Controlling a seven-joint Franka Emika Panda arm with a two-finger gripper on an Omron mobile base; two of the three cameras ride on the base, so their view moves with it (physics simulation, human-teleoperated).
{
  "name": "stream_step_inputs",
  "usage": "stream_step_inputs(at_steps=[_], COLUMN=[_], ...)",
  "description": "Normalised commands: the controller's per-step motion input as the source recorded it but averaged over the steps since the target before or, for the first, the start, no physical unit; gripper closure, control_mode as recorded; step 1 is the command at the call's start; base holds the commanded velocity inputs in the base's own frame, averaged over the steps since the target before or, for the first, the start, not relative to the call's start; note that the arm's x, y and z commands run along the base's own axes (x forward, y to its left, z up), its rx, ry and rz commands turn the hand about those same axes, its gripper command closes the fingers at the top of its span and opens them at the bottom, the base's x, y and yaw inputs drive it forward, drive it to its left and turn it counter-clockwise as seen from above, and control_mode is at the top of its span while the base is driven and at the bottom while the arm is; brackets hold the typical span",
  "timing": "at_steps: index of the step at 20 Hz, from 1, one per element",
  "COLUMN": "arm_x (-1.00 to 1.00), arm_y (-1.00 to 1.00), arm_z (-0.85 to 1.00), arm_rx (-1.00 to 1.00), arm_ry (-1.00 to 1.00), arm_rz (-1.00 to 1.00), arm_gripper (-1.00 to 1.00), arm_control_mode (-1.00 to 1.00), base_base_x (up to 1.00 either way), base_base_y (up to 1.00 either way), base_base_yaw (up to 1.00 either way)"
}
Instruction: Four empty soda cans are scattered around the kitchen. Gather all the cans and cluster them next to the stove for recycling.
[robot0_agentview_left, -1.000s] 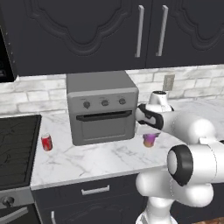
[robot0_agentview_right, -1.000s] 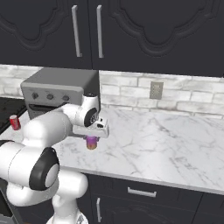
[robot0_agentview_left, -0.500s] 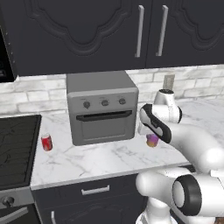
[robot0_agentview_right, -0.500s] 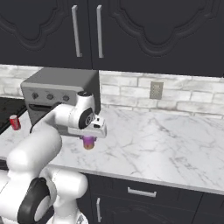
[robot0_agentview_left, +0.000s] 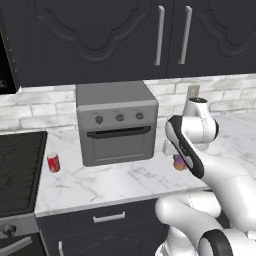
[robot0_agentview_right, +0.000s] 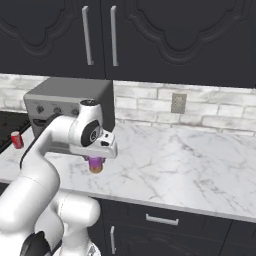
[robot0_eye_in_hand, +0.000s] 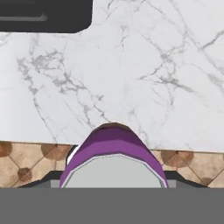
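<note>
In the left base view, the purple can (robot0_agentview_left: 179, 162) is held above the white marble table (robot0_agentview_left: 115, 180), at 3 o'clock from the grey toaster oven (robot0_agentview_left: 118, 122). The arm covers part of this can, so the fingers are hidden here. 1 red can (robot0_agentview_left: 53, 162) stands at 9 o'clock from the toaster oven, just beside the black stove (robot0_agentview_left: 19, 172).

In the right base view, the hand is directly above the purple can (robot0_agentview_right: 95, 164), and the fingers (robot0_agentview_right: 96, 159) reach down around its top part. The can is slightly above the table (robot0_agentview_right: 175, 165). The red can (robot0_agentview_right: 17, 140) is at 9 o'clock, near the picture edge.

In the hand view, the purple can (robot0_eye_in_hand: 113, 159) with its silver top sits at 6 o'clock, between the 2 fingertips. The fingers are clenched on it. Beyond it lies the table (robot0_eye_in_hand: 131, 78), and brown tile floor (robot0_eye_in_hand: 26, 162) shows at both sides of the can.
</note>
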Motion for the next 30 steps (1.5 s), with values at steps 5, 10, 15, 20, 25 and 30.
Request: stream_step_inputs(at_steps=[5,10,15,20,25,30], arm_x=[-0.27,-0.2,-0.06,-0.05,0.0,-0.04], arm_y=[0.0,0.17,0.47,0.41,0.05,0.0], arm_z=[0.45,0.04,0.0,0.0,0.27,0.43], arm_rx=[0.0,-0.01,0.0,0.0,0.0,0.0], arm_ry=[0.12,0.0,0.0,0.0,0.0,0.0], arm_rz=[0.0,0.0,0.0,0.0,0.0,0.0], arm_gripper=[1.0,1.0,1.0,1.0,1.0,1.0], arm_control_mode=[-1.0,-1.0,-1.0,-1.0,-1.0,-1.0], base_base_x=[0.0,0.0,0.0,0.0,0.0,0.0], base_base_y=[0.0,0.0,0.0,0.0,0.0,0.0], base_base_yaw=[0.0,0.0,0.0,0.0,0.0,0.0])
